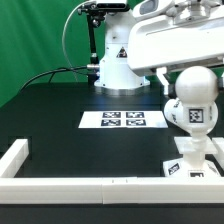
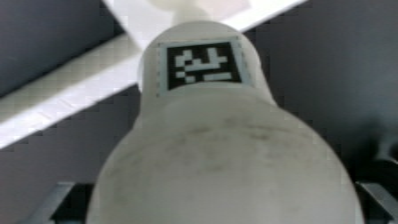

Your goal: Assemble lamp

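The white round bulb (image 1: pixel 193 92), with a square tag on its neck, stands upright at the exterior view's right. Its lower end is over or on the blocky white base (image 1: pixel 192 162); I cannot tell whether they touch. My gripper (image 1: pixel 190 84) comes down from above and is shut on the bulb's round head, one dark finger (image 1: pixel 163 81) showing beside it. In the wrist view the bulb (image 2: pixel 214 140) fills the picture, with a dark finger (image 2: pixel 61 205) at each side of it and my gripper (image 2: pixel 217 208) around it. The shade is behind the bulb, partly hidden by it.
The marker board (image 1: pixel 125 120) lies flat in the middle of the black table. A white L-shaped rail (image 1: pixel 60 186) runs along the near edge and left corner, and shows in the wrist view (image 2: pixel 71 100). The arm's pedestal (image 1: pixel 115 66) stands at the back.
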### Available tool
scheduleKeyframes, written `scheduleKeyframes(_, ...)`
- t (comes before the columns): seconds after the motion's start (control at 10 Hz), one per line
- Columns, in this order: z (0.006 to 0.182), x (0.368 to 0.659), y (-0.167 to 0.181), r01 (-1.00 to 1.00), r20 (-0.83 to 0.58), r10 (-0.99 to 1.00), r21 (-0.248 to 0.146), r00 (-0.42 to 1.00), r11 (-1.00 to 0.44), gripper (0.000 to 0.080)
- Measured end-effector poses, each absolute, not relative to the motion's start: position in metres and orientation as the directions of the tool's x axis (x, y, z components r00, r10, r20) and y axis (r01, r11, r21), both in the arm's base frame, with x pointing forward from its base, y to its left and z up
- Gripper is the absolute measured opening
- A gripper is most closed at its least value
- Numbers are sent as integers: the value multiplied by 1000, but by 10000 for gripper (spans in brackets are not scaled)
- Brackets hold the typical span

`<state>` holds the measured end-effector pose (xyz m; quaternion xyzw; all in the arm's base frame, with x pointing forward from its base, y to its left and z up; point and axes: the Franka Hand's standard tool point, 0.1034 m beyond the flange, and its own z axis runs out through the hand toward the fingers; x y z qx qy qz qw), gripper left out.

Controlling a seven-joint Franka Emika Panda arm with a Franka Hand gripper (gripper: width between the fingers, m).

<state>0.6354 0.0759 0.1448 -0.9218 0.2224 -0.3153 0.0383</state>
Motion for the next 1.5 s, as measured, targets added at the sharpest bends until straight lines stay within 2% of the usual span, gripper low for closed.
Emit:
scheduleKeyframes(0.2, 145, 635, 73, -373, 568, -414, -194, 711, -907, 574)
scheduleKeyframes(0.3, 149, 631, 72, -352, 534, -382, -162, 754, -922, 574)
scheduleKeyframes(0.5, 163, 629, 74, -372, 459, -405, -165, 791, -914, 574)
scheduleKeyframes(0.7, 149, 623, 82, -377, 449, -405, -156, 796, -913, 574)
scheduleKeyframes(1.0, 146, 623, 82, -371, 443, -396, -146, 804, -917, 574)
scheduleKeyframes(1.2, 143, 622, 83, -361, 415, -378, -121, 828, -925, 574)
scheduleKeyframes(1.5, 143, 623, 84, -347, 438, -364, -122, 822, -930, 574)
